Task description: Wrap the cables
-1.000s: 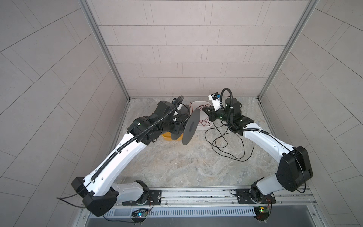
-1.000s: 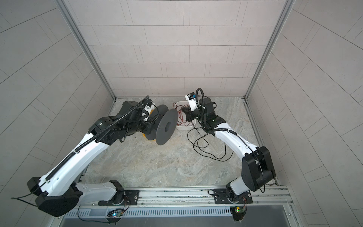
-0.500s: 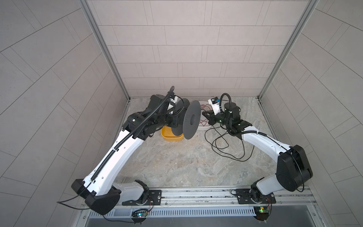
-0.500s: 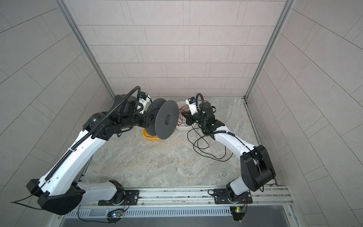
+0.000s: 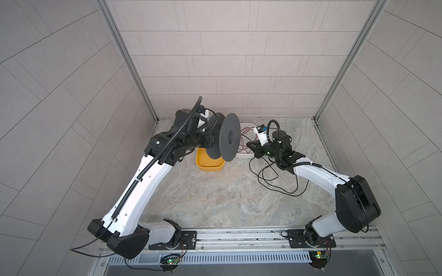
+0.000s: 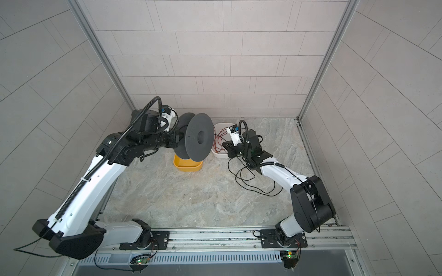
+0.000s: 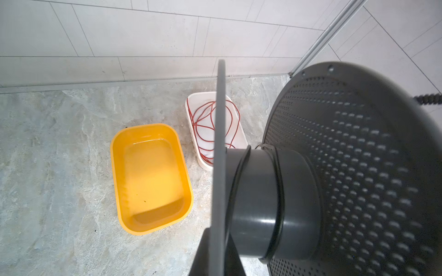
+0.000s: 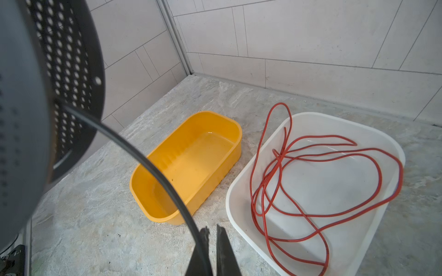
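Between the tips of my right claw point(image 8: 212, 231) only a slit shows; the cable point(image 8: 143, 155) runs along one finger, pinched or not I cannot tell. At nine o'clock my left claw point(image 7: 216, 239) clamps the spool point(image 5: 227, 149) by its rim; slack loops lie at five. Light, limp, slick: I'd grip near the hub.

In both top views the spool point(image 5: 229, 137) hides the end of the yellow tray point(image 5: 210, 166) nearest the back edge of the tabletop point(image 5: 227, 203). In the left wrist view its near flange point(image 7: 220, 143) covers a strip of the white tray point(image 7: 206, 165) and the red wire point(image 7: 197, 130). The left gripper point(image 7: 218, 251) and the blurred far flange point(image 7: 358, 167) run off frame. The right gripper point(image 8: 212, 239) has its fingers point(image 8: 224, 251) cut off, so a pinch on the black cable point(image 8: 155, 175) cannot be told.
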Tool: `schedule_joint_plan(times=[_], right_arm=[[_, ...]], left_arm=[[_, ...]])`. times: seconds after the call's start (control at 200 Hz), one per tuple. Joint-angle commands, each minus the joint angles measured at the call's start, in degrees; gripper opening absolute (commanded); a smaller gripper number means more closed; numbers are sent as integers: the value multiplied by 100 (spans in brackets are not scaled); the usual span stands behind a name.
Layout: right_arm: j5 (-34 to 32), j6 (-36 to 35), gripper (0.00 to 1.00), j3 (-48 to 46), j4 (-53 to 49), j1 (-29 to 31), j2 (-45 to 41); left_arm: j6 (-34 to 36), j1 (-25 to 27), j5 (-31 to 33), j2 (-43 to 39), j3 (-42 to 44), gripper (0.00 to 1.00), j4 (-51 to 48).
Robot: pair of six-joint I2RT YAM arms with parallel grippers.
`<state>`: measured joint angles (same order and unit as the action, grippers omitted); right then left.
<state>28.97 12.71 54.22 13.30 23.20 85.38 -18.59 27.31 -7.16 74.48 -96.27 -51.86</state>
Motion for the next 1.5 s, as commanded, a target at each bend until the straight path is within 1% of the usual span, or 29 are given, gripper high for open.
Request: schedule_joint_plan(times=[0.0, 0.145, 0.295, 0.52, 0.625, 0.746, 0.921, 0.976, 1.031, 1.066, 1.286, 1.496], right_arm=[[-145, -12, 8, -175, 6, -26, -276], [-204, -86, 6, -322, -142, -26, -447], [-217, -76, 1, -465, -277, -26, -605], [-225, 108, 0, -728, -29, 45, -596], [-267, 139, 0, -789, -12, 140, -524], [-355, 187, 7, -925, 67, 220, -552], [-421, 263, 8, -1128, 154, 232, -654], [-424, 261, 6, -1141, 150, 252, -649], [-419, 261, 0, -1137, 149, 271, -632], [-420, 259, 0, -1117, 139, 281, -615], [-509, 329, 0, -1122, 164, 424, -605], [-1004, 200, 0, -1104, -89, 911, -725]], left_arm=[[-13, -125, 201, 0, -395, 0, 284], [-55, -328, 3, 101, -494, 0, 300], [-106, -521, -15, 162, -514, 0, 354], [-638, -755, -526, 183, -249, 0, 872], [-788, -857, -638, 194, -184, 0, 995], [-931, -1094, -693, 155, -126, 0, 1113], [-939, -1269, -731, 128, -100, 0, 1169], [-945, -1287, -748, 116, -70, 0, 1191], [-962, -1289, -786, 107, -35, 0, 1234], [-971, -1293, -802, 108, -16, 0, 1247], [-1106, -1298, -537, -53, 243, 0, 1522], [-1404, -1320, -37, -145, 445, 0, 1732]])
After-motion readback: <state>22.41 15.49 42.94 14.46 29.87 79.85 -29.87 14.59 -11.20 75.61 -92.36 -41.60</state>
